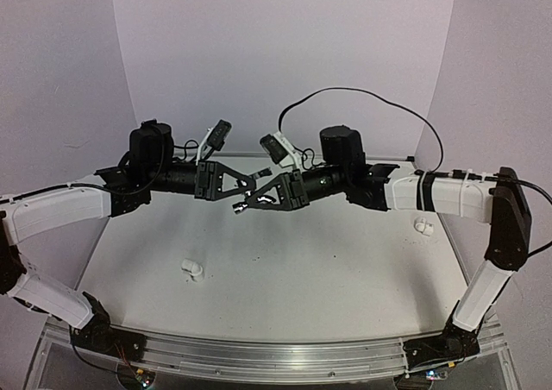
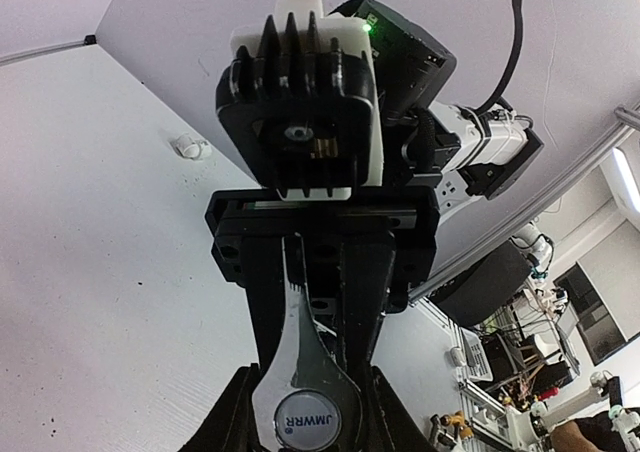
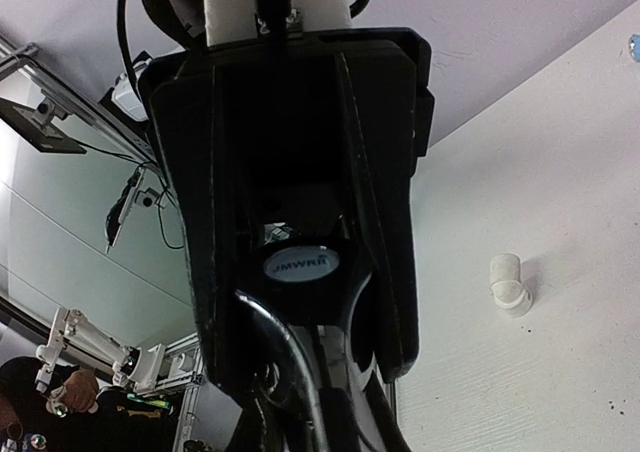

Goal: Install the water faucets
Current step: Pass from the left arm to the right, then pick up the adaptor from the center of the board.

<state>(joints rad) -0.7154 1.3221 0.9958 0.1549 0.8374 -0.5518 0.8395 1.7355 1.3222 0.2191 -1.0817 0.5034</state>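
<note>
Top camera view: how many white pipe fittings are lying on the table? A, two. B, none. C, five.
A: one white pipe fitting lies toward the left front of the table, and a second fitting lies near its right edge.

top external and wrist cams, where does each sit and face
top external: above and behind the bases, looking down at the table; left arm and right arm show.
left wrist: looks past its own fingers and the silver faucet at the right gripper.
right wrist: faces the left gripper; own fingers unclear.
shared: both wrist views show the faucet's label.
</note>
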